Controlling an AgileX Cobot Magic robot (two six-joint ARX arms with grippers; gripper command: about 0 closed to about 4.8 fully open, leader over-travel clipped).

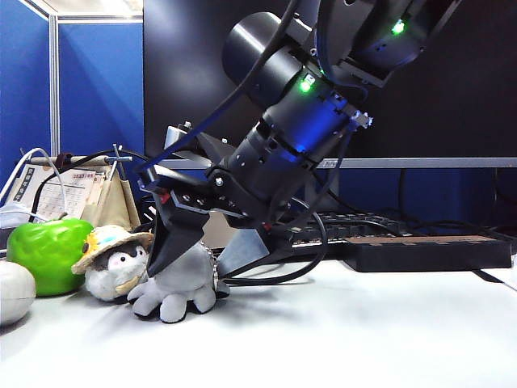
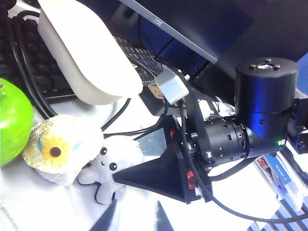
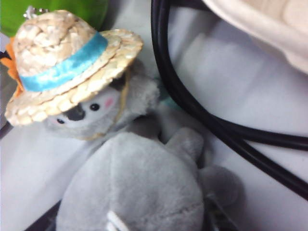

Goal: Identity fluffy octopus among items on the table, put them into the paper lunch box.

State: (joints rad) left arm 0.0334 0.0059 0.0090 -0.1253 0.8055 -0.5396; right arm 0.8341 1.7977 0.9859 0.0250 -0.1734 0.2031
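Observation:
The fluffy octopus (image 1: pixel 182 284) is pale grey and sits on the white table (image 1: pixel 347 331) with its stubby legs spread. My right gripper (image 1: pixel 190 271) reaches down across to it, open. One black finger (image 1: pixel 174 238) stands at one side of the octopus's round head and the other finger at the opposite side. The right wrist view shows the octopus (image 3: pixel 134 187) in its lower half. The left wrist view shows the octopus (image 2: pixel 108 162) facing the camera beside the paper lunch box (image 2: pixel 86 53). My left gripper (image 2: pixel 136 214) hangs partly open above the table.
A penguin plush with a straw hat (image 1: pixel 113 263) leans against the octopus. A green apple (image 1: pixel 48 250) and a white round object (image 1: pixel 12 291) lie further left. Black cables (image 3: pixel 192 96) run between the toys and the lunch box (image 3: pixel 269 24). A keyboard (image 1: pixel 306 239) lies behind.

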